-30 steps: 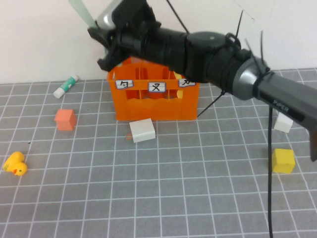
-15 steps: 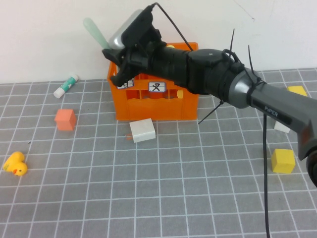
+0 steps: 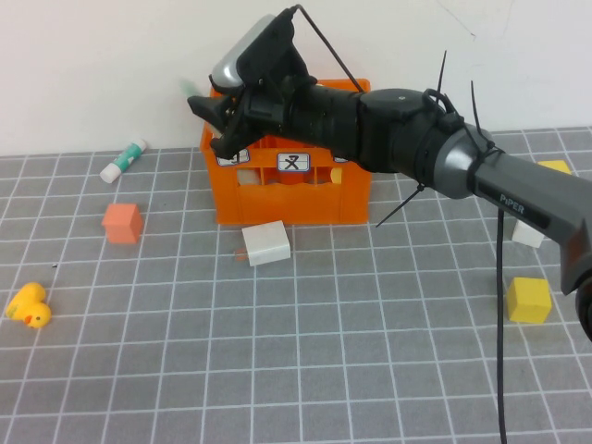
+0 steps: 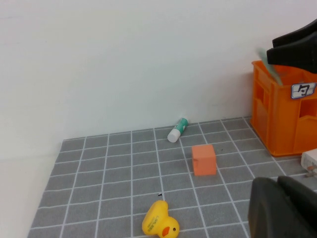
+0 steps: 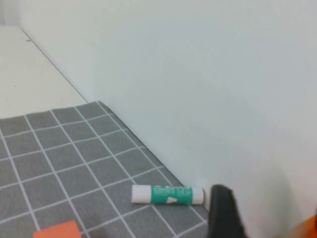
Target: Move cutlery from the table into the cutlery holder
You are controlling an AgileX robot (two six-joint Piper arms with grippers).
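Observation:
My right gripper (image 3: 205, 125) hovers over the back left corner of the orange cutlery holder (image 3: 296, 199), its fingers spread and open. The mint-green spoon (image 4: 271, 72) shows only as a blurred streak just beside those fingers, slanting into the holder's (image 4: 282, 119) left compartment; I cannot tell whether a finger still touches it. A pale yellow piece (image 3: 337, 173), likely the knife, shows through the holder's front on its right side. My left gripper (image 4: 282, 208) is shut and empty, high over the table (image 3: 305, 351), left of the holder.
A green-capped glue stick (image 3: 123, 160) lies by the wall, left of the holder. A salmon cube (image 3: 121, 223) and a yellow duck (image 3: 28, 305) sit on the left. A white block (image 3: 265, 243) rests before the holder. Yellow (image 3: 528, 299) and white (image 3: 529, 231) cubes stand far right.
The right gripper came down from above onto the holder's left corner with the spoon held tilted upward. Its fingers have now spread and the spoon has dropped to a blur at the rim.

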